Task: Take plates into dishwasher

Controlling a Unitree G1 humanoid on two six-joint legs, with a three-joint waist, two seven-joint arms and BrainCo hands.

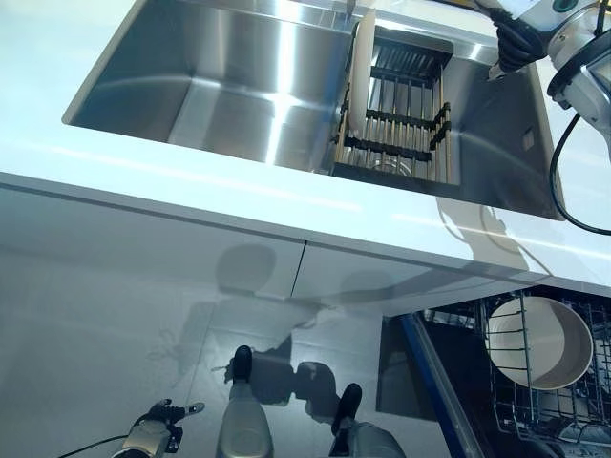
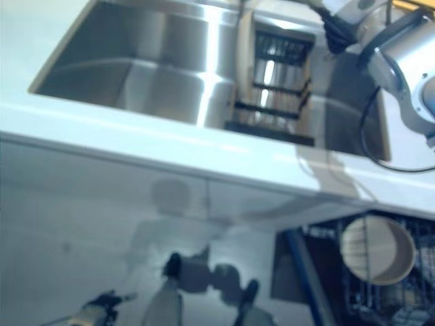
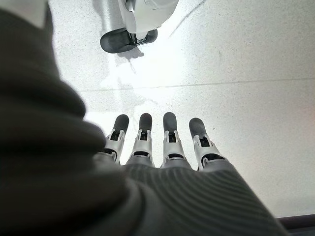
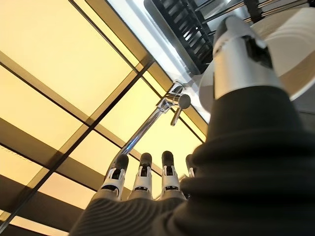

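A white plate [image 1: 360, 76] stands on edge at the left end of a dark wire rack [image 1: 409, 116] set in the steel sink [image 1: 220, 86]. My right hand [image 1: 514, 43] hovers over the sink's far right rim, to the right of the rack and apart from the plate. In the right wrist view its fingers [image 4: 142, 177] are straight and hold nothing, and the plate [image 4: 300, 44] shows past the thumb. My left hand [image 1: 155, 431] hangs low near the floor, its fingers [image 3: 170, 140] straight and empty.
The dishwasher's lower rack [image 1: 511, 405] stands pulled out at the bottom right, with a white bowl-like dish [image 1: 546, 343] upright in it. A white counter [image 1: 191, 181] runs in front of the sink. The chrome faucet [image 4: 162, 110] rises behind the sink.
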